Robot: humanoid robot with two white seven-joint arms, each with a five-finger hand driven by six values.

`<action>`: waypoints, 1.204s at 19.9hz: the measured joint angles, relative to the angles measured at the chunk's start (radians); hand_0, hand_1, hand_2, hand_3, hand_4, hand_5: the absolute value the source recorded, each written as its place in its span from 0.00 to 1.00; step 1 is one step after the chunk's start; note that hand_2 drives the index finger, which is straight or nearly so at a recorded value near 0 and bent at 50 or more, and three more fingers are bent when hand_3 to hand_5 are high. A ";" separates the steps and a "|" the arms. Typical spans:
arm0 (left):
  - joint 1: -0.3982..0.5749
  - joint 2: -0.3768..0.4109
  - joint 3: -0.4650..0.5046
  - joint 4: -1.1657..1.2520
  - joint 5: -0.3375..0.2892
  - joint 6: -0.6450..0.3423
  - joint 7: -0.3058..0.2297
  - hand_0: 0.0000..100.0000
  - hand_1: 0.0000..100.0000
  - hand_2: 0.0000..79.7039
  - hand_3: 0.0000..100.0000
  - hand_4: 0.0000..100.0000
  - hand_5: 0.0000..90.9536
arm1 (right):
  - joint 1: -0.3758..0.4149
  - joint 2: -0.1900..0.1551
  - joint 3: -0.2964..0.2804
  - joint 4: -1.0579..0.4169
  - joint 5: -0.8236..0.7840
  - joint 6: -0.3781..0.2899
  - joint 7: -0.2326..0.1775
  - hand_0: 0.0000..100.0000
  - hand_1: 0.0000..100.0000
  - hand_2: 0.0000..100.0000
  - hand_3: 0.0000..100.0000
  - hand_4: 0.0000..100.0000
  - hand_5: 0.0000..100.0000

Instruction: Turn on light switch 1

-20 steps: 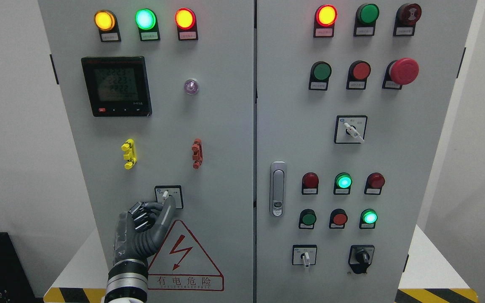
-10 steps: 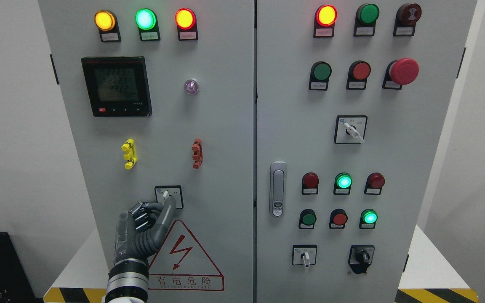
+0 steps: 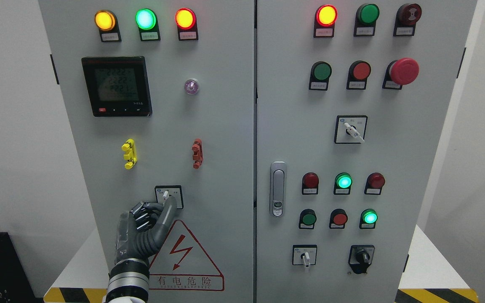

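Note:
Light switch 1 (image 3: pixel 165 194) is a small white rotary knob on a square plate low on the left cabinet door (image 3: pixel 225 126). Its lever points up and slightly left. My left hand (image 3: pixel 165 203) reaches up from the bottom edge to it. The thumb (image 3: pixel 170 206) lies against the knob's lower right, and the curled fingers (image 3: pixel 143 210) close in from the lower left, pinching the knob's base. The knob's lower part is hidden behind the hand. The right arm does not show.
A yellow clip (image 3: pixel 129 153) and a red clip (image 3: pixel 197 153) jut out above the switch. A red warning triangle (image 3: pixel 183 256) sits just below it. The right door carries a handle (image 3: pixel 277 188), push buttons, lamps and more rotary switches (image 3: pixel 350 129).
The left hand has crept a few pixels up and right at the knob. The lever's angle looks the same. The meter digits flickered.

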 measured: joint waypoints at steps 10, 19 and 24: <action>-0.004 -0.003 0.000 0.000 0.000 0.000 -0.004 0.41 0.59 0.70 0.94 0.92 0.91 | 0.000 0.000 0.000 0.000 0.000 0.000 0.000 0.31 0.00 0.00 0.00 0.00 0.00; -0.005 -0.004 -0.001 0.000 0.000 0.000 -0.005 0.48 0.55 0.70 0.94 0.92 0.91 | 0.000 0.000 0.000 0.000 0.000 0.000 0.000 0.31 0.00 0.00 0.00 0.00 0.00; -0.006 -0.005 -0.002 0.000 -0.001 0.000 -0.012 0.52 0.54 0.69 0.94 0.93 0.91 | 0.000 0.000 0.000 0.000 0.000 0.000 0.000 0.31 0.00 0.00 0.00 0.00 0.00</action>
